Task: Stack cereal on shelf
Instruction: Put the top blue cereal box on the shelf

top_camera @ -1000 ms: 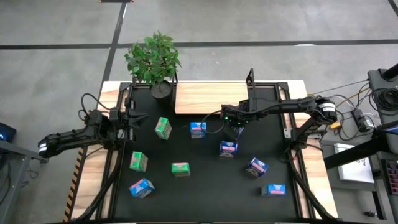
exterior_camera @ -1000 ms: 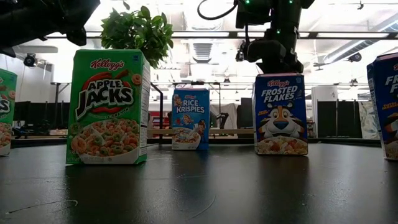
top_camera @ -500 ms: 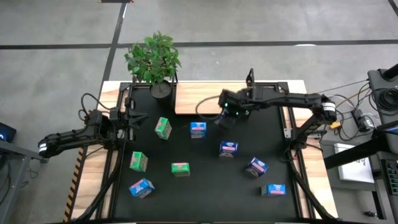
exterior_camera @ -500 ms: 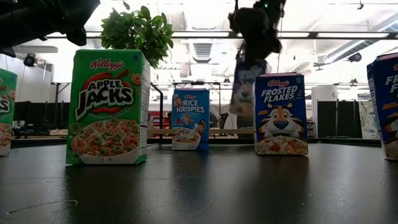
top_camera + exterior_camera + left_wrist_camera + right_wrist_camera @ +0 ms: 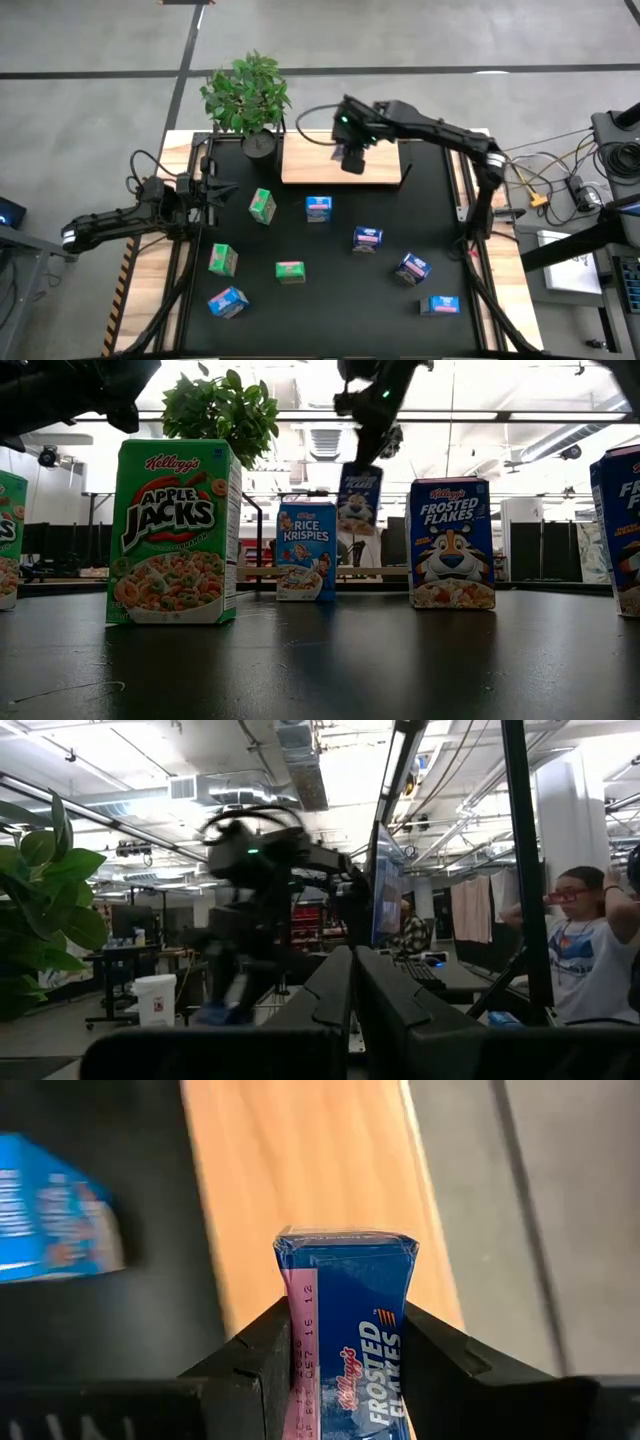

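A black mat (image 5: 330,290) covered most of the tabletop (image 5: 505,320), with the pale wooden shelf (image 5: 310,160) lying along its far edge beside a potted plant (image 5: 246,95). The right arm reached over the shelf, its gripper (image 5: 345,1345) clamped on a blue Frosted Flakes box (image 5: 350,1350) that hung in the air above the board. The left arm waited at the mat's left side, its gripper (image 5: 352,995) closed on nothing. Eight other cereal boxes stood scattered on the mat, five blue and three green, among them an Apple Jacks box (image 5: 175,532), a Rice Krispies box (image 5: 306,550) and a second Frosted Flakes box (image 5: 451,543).
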Tool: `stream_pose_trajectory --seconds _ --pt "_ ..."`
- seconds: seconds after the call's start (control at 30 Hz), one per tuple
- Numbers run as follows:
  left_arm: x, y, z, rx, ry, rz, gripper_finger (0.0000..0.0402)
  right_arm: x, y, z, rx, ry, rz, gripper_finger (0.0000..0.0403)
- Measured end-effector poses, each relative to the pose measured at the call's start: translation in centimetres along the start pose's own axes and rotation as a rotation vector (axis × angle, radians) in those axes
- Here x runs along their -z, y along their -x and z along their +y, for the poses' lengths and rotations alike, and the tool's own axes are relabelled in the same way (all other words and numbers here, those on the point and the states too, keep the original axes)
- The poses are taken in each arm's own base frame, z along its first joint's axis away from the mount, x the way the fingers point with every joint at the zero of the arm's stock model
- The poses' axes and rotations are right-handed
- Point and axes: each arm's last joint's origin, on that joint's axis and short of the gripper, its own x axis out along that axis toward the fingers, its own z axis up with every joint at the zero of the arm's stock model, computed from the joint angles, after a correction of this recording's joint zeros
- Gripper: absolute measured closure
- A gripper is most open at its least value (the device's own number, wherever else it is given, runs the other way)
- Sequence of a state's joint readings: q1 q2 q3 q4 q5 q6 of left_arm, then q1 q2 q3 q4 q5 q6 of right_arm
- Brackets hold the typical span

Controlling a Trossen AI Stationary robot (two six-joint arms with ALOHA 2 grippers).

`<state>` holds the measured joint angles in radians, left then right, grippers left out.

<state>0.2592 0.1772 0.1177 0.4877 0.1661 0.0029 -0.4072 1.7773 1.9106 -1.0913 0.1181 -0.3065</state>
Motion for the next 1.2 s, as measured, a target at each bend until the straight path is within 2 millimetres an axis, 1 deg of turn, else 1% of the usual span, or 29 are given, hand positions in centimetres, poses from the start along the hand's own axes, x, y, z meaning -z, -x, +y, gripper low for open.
stream_pose_trajectory --seconds 0.1,0.2,0.3,0.37,0.67,0.87,0.93,1.03,1.2 --pt "0.0 0.0 0.0 0.0 0.0 0.0 0.04 -1.1 -1.8 -1.8 -0.003 0.081 0.002 0.0264" --pt "0.0 0.0 0.0 0.0 0.0 0.0 0.04 -1.7 -3.5 -3.5 0.012 0.137 0.012 0.0264" --pt "0.0 0.0 0.0 0.0 0.0 0.0 0.04 -1.9 -4.7 -4.8 -0.028 0.16 0.016 0.0264" --pt "0.0 0.0 0.0 0.0 0.0 0.0 0.04 -2.0 -5.1 -5.5 -0.067 0.154 0.009 0.0264" --pt "0.0 0.0 0.0 0.0 -0.006 0.0 0.04 -1.7 -6.0 -7.1 -0.074 0.117 0.057 0.0264" --pt "0.0 0.0 0.0 0.0 -0.014 0.0 0.04 -1.2 -7.7 -7.7 -0.083 0.104 0.089 0.0264" --pt "0.0 0.0 0.0 0.0 -0.014 0.0 0.04 -1.1 -7.8 -7.9 -0.085 0.099 0.088 0.0263" --pt "0.0 0.0 0.0 0.001 -0.014 0.0 0.04 -1.1 -8.2 -8.1 -0.084 0.093 0.088 0.0251" --pt "0.0 0.0 0.0 0.0 -0.014 0.0 0.04 -0.9 -8.4 -8.3 -0.081 0.073 0.093 0.0214"
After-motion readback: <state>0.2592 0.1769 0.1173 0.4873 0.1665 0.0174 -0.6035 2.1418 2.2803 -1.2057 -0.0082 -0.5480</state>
